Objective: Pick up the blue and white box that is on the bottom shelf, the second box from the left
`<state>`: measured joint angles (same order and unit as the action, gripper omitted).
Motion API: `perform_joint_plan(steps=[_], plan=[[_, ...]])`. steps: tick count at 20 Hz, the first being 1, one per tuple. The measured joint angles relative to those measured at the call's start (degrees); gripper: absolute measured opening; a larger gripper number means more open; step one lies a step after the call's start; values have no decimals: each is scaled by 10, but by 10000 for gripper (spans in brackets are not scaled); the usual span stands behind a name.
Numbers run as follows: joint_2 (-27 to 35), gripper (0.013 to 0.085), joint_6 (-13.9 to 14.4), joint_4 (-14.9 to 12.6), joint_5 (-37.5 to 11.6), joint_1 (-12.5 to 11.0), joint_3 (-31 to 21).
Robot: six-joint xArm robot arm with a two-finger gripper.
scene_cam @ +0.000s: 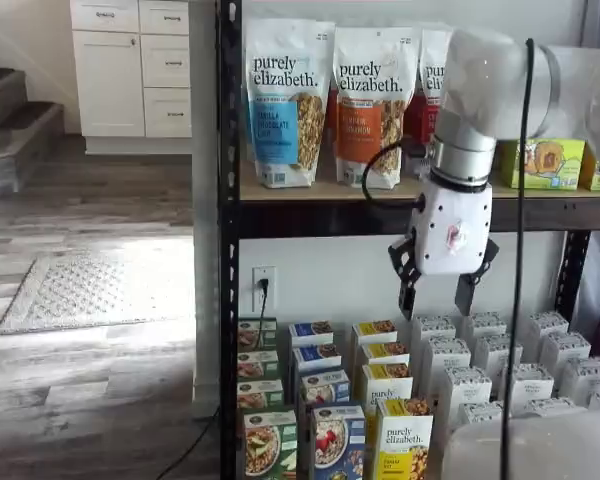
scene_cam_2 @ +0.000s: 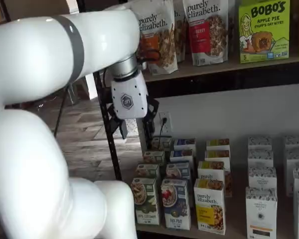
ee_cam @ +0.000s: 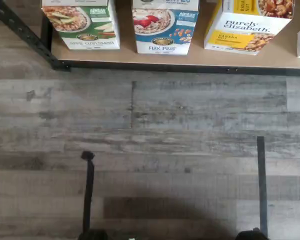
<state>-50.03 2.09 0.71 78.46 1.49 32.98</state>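
Grey wood-plank flooring (ee_cam: 150,150) fills the ground in front of the rack, and the wrist view looks down on it with the front edge of the bottom shelf (ee_cam: 190,59) just beyond.

At that front edge stands the blue and white box (ee_cam: 163,27), a Flax Plus cereal carton picturing a bowl with red berries. Taking it as the landmark: a green-and-white box (ee_cam: 82,24) stands just beside it on one flank, a yellow-and-white purely elizabeth box (ee_cam: 247,25) just beside it on the other, and more blue cartons line up behind it toward the back wall, as both shelf views show (scene_cam: 337,440) (scene_cam_2: 176,203).

Out in front of the rack, over the floor, the gripper (scene_cam: 441,292) hangs with its two black fingers plainly apart and nothing between them.

Farther up, granola bags (scene_cam: 287,100) stand on the wooden board.

The carton is probably light and thin-walled, stiff at the edges but easy to dent on the broad faces, with a smooth printed skin that may slip. Neighbours crowd its sides, so a modest pinch near the top across the narrower span looks safest.
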Motion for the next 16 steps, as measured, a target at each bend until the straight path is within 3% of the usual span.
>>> perform_joint_plan(steps=[8,16], plan=[[15,850,-11,1,-41,-11,-33],[23,850,-35,14,-125,-29,-90]])
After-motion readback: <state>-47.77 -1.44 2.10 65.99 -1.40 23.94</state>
